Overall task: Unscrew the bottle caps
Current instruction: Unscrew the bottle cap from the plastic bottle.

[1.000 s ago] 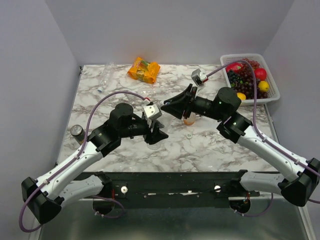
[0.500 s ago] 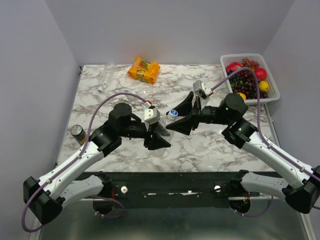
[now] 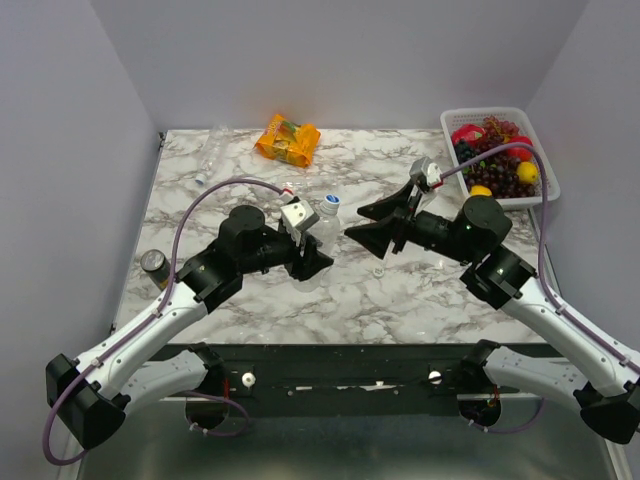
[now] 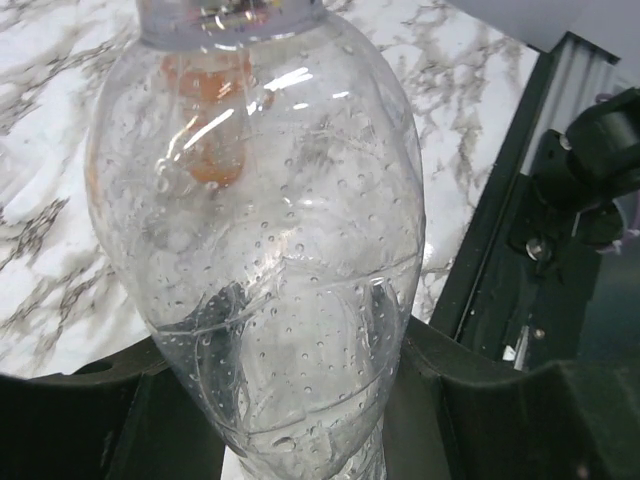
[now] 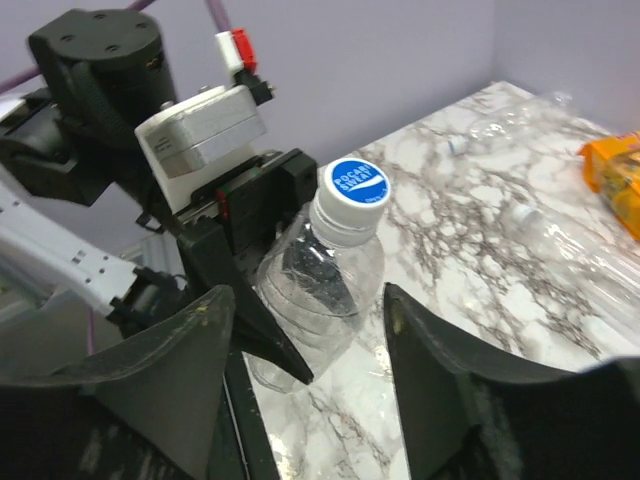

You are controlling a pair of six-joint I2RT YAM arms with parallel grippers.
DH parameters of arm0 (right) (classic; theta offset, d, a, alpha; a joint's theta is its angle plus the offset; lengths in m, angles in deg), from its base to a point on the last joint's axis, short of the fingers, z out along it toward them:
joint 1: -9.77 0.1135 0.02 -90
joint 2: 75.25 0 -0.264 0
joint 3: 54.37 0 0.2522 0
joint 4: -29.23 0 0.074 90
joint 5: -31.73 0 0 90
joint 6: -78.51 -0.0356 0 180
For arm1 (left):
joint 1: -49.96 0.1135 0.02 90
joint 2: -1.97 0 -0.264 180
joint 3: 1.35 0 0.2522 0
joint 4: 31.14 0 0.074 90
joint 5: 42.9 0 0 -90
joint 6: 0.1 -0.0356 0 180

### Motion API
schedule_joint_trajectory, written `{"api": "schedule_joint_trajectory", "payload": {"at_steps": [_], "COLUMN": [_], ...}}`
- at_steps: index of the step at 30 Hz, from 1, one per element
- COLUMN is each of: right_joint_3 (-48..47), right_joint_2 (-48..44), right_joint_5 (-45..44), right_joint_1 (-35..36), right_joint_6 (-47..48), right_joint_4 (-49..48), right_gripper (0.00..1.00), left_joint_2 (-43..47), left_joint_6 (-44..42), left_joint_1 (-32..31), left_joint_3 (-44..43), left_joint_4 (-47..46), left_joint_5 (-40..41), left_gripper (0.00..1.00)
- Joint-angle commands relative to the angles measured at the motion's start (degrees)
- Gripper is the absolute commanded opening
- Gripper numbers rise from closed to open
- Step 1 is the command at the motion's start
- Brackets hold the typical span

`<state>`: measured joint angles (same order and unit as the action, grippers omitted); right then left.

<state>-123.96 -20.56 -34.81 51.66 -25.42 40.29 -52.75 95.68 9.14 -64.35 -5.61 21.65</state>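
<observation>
My left gripper point(image 3: 309, 258) is shut on the lower body of a clear bottle point(image 3: 323, 226) and holds it upright above the table. Its blue cap point(image 3: 330, 200) is on. In the left wrist view the bottle point(image 4: 270, 230) fills the frame between my fingers point(image 4: 480, 400). My right gripper point(image 3: 371, 226) is open and empty, just right of the bottle. In the right wrist view the blue cap point(image 5: 358, 183) and bottle point(image 5: 320, 290) stand ahead of the open right gripper point(image 5: 305, 300). A loose white cap point(image 3: 378, 271) lies on the table. An orange shape point(image 4: 205, 150) shows through the bottle.
Another clear bottle point(image 3: 206, 158) lies at the back left. An orange snack packet point(image 3: 288, 138) is at the back centre. A white basket point(image 3: 545, 190) of fruit stands at the back right. A dark can point(image 3: 153, 262) sits at the left edge.
My left gripper has kept the clear bottle at about the same height. My right gripper has left the spot over the orange object, opened around the blue cap, then drawn back right.
</observation>
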Motion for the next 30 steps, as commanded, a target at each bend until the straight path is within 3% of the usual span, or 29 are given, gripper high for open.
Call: {"api": "schedule_joint_trajectory", "payload": {"at_steps": [1, 8, 30], "right_joint_3": [-0.86, 0.55, -2.17], "right_joint_2": [0.76, 3.66, 8.85], "right_joint_5": [-11.15, -12.48, -15.2], "right_joint_1": [0.47, 1.88, 3.2], "right_joint_6": [-5.66, -11.99, -14.28], "right_joint_4": [2.18, -4.68, -5.21], "right_gripper": [0.64, 0.53, 0.54], "left_joint_2": [-0.91, -2.41, -4.7], "left_joint_6": [-0.68, -1.21, -1.83], "left_joint_1": [-0.23, -1.37, -4.36], "left_joint_3": [-2.62, -3.24, -4.12], "left_joint_4": [3.08, 4.66, 6.33], "left_joint_5": [10.59, 13.59, 15.34], "left_gripper": [0.4, 0.41, 0.4]}}
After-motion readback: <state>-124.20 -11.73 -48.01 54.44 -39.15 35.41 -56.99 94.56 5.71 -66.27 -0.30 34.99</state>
